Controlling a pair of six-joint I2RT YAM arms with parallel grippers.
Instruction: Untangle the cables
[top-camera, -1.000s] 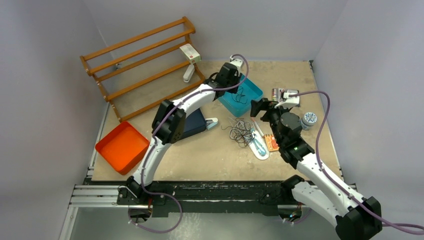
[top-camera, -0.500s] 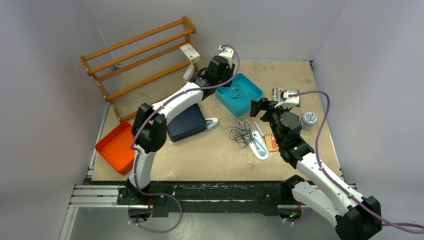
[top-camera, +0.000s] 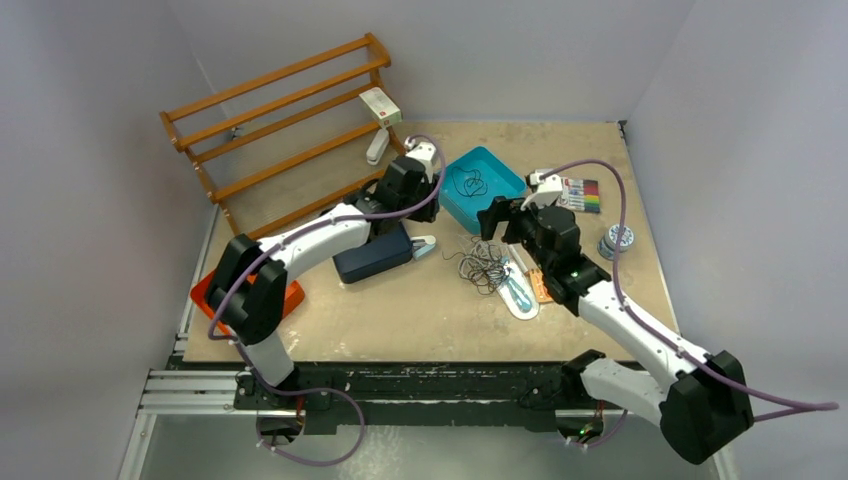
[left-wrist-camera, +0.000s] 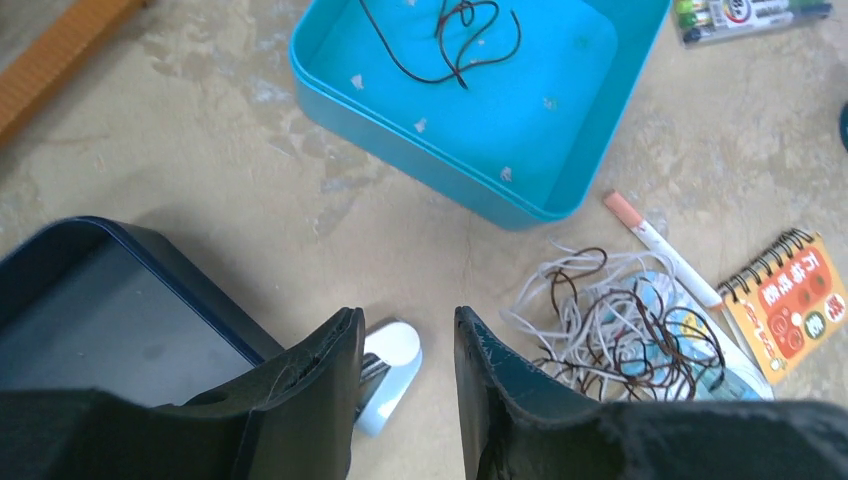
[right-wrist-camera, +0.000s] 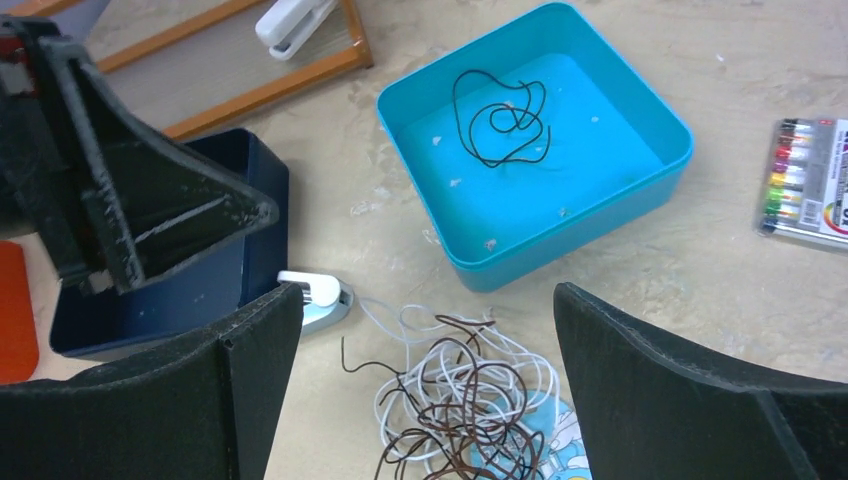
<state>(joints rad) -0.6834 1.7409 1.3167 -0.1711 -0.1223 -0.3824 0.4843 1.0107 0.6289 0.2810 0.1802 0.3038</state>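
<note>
Right wrist view showed one dark cable (right-wrist-camera: 503, 118) in the teal tray (right-wrist-camera: 575, 238); right hand (right-wrist-camera: 428, 295) wide, left hand (left-wrist-camera: 405, 318) narrow, both empty.

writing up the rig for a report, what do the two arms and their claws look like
The left arm and right arm share white link shells with bulky black joints; a thick purple hose loops along each. The right one shows a small green light. The left claw and right claw have flat matte-black fingers.

left arm (top-camera: 310, 232) and right arm (top-camera: 620, 315): white links, black joints, purple hoses (top-camera: 621, 200); tool fingers (left-wrist-camera: 310, 400) matte black, wedge-shaped.
</note>
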